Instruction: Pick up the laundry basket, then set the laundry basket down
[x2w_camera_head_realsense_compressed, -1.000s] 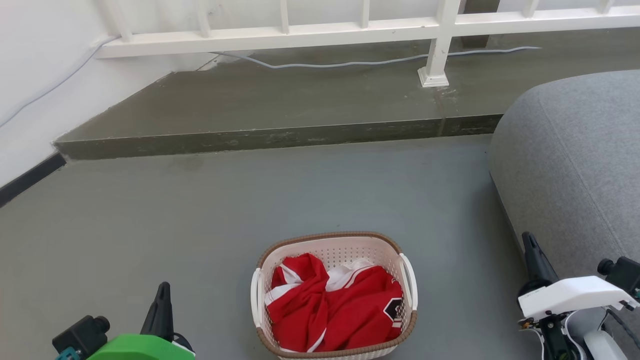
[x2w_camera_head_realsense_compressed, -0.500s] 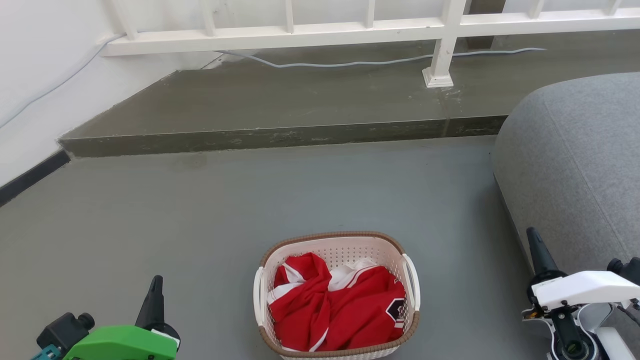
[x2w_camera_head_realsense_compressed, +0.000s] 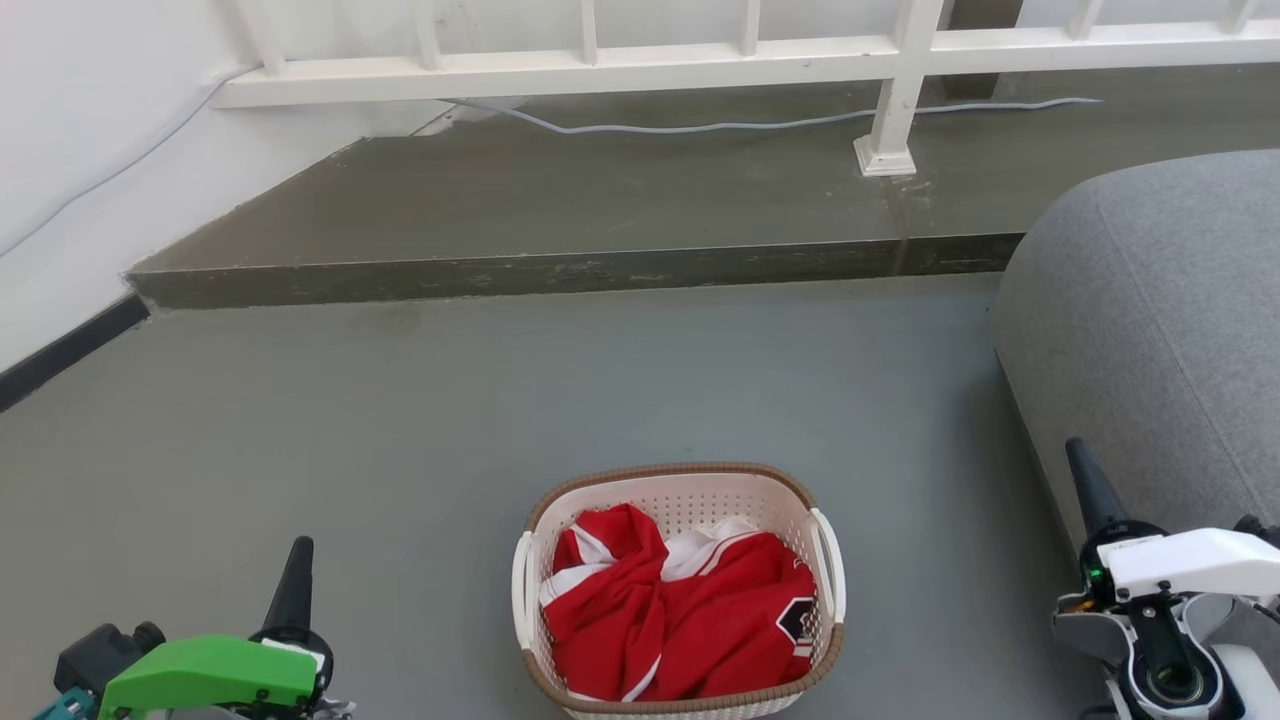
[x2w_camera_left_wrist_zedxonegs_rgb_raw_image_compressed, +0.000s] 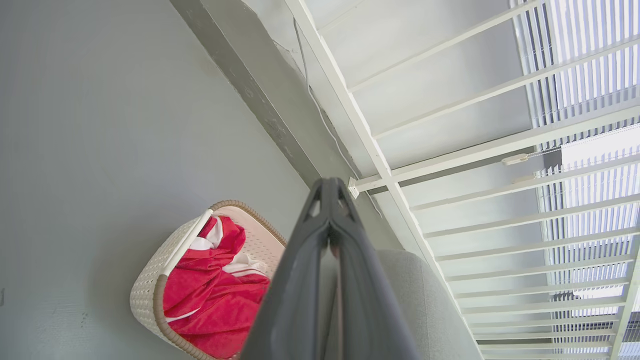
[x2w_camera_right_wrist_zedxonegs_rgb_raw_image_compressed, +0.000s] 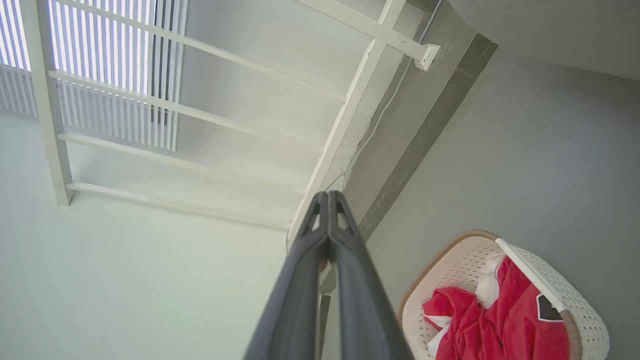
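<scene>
The laundry basket (x2w_camera_head_realsense_compressed: 680, 482) stands on the grey floor at the bottom centre of the head view, cream-white and perforated with a brown woven rim and white loop handles. Red and white clothing (x2w_camera_head_realsense_compressed: 680, 620) fills it. My left gripper (x2w_camera_head_realsense_compressed: 296, 565) hangs to its left, shut and empty, well apart from the left handle (x2w_camera_head_realsense_compressed: 521, 590). Off to the basket's right, my right gripper (x2w_camera_head_realsense_compressed: 1085, 475) is shut on nothing, apart from the right handle (x2w_camera_head_realsense_compressed: 832, 565). The left wrist view shows the basket (x2w_camera_left_wrist_zedxonegs_rgb_raw_image_compressed: 150, 280) beside the shut left gripper (x2w_camera_left_wrist_zedxonegs_rgb_raw_image_compressed: 329, 186). The right wrist view shows the basket (x2w_camera_right_wrist_zedxonegs_rgb_raw_image_compressed: 575, 300) beside the shut right gripper (x2w_camera_right_wrist_zedxonegs_rgb_raw_image_compressed: 327, 197).
A grey upholstered seat (x2w_camera_head_realsense_compressed: 1150, 340) bulges in at the right, close to my right arm. A raised concrete step (x2w_camera_head_realsense_compressed: 560, 270) crosses behind the basket, with a white railing (x2w_camera_head_realsense_compressed: 620, 65) and a loose cable (x2w_camera_head_realsense_compressed: 700, 125) on it. A white wall (x2w_camera_head_realsense_compressed: 70, 180) closes the left.
The camera has shifted slightly, moving the scene to the right. Both grippers have spread outward, the left one further left, the right one further right. The basket has stayed put.
</scene>
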